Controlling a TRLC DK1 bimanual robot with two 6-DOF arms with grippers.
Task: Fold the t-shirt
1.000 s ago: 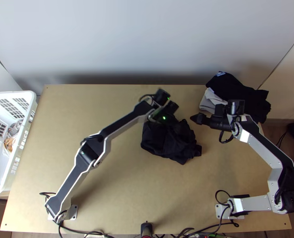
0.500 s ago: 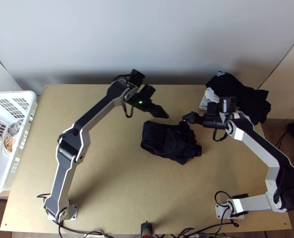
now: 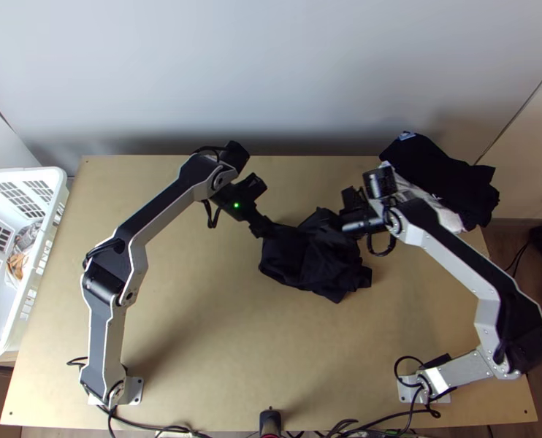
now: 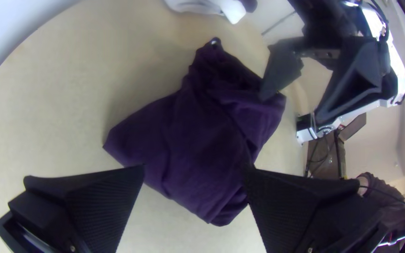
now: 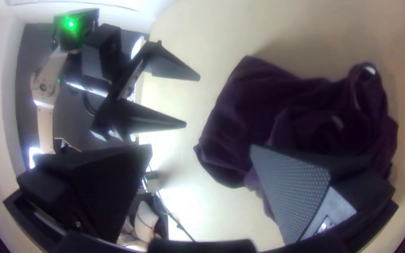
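Note:
The dark t-shirt (image 3: 307, 263) lies bunched in a compact heap on the table, looking dark purple in the left wrist view (image 4: 202, 136) and the right wrist view (image 5: 301, 103). At the heap's left upper edge is my left gripper (image 3: 262, 228); in its wrist view the gripper (image 4: 195, 169) stands open, fingers apart with cloth seen between them. My right gripper (image 3: 337, 219) is over the heap's upper right part. Its wrist view shows the right gripper (image 5: 201, 149) open, one finger in front of the cloth. Whether either touches the cloth, I cannot tell.
Dark clothes (image 3: 446, 175) with a light grey piece are piled at the table's back right corner. A white basket (image 3: 52, 241) holding some cloth stands off the left side. Bare wood (image 3: 220, 350) lies in front of the shirt, with cables along the near edge.
My left arm swung off the shirt to the left, and its gripper then came to the heap's left upper edge. The right gripper moved left, over the cloth. The heap stayed nearly in place.

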